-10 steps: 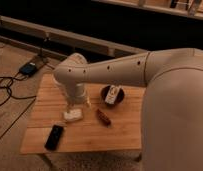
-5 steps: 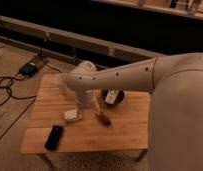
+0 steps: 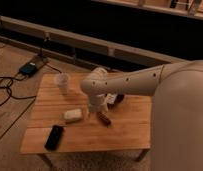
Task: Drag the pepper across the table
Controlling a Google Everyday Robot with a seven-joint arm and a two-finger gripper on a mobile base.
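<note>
The pepper is a small dark red-brown thing lying on the light-wood table, right of the middle. My gripper hangs down from the white arm and is near the pepper's left end. Whether it touches the pepper cannot be made out. The arm reaches in from the right and hides the table's far middle.
A pale whitish block lies just left of the gripper. A flat black phone lies near the front left edge. A clear cup stands at the back left. A dark bowl sits behind the pepper. Cables and a box lie on the floor, left.
The arm has swung right and lowered toward the pepper, uncovering the clear cup at the back left. The pepper, block and phone have not visibly moved.
</note>
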